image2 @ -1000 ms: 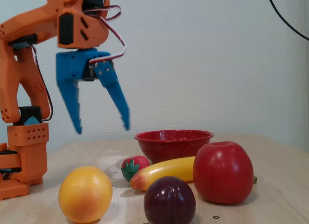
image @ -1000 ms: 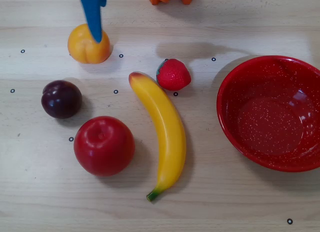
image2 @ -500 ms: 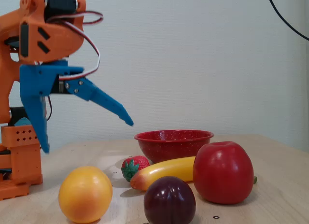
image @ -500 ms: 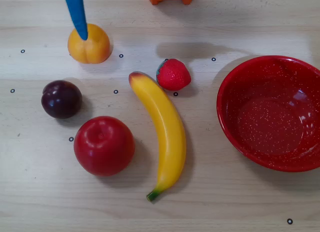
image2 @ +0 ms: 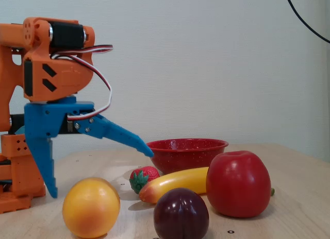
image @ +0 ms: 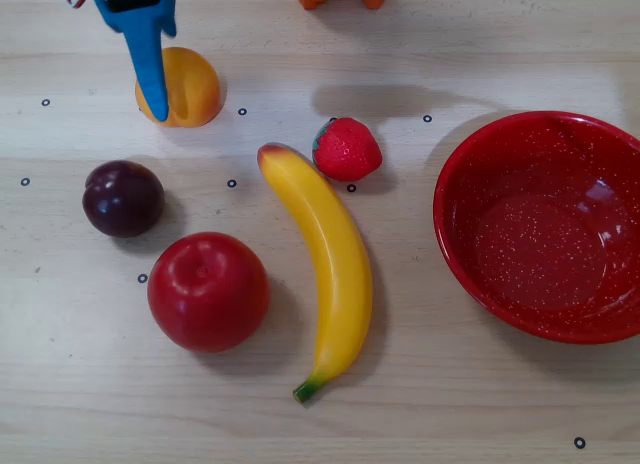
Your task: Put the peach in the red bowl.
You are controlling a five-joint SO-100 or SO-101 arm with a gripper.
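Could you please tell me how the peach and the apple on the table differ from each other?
The peach is yellow-orange, while the apple is deep red. The peach is clearly smaller than the apple. In the fixed view, the open tool hangs right over the peach, while the apple sits clear of it. Both are round, glossy and rest on the wooden table.

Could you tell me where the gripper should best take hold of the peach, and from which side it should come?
Grip the peach across its widest middle, coming down from above. It is round and sits apart from the plum, so both flanks are free. The gripper hangs wide open over it, probably wide enough.
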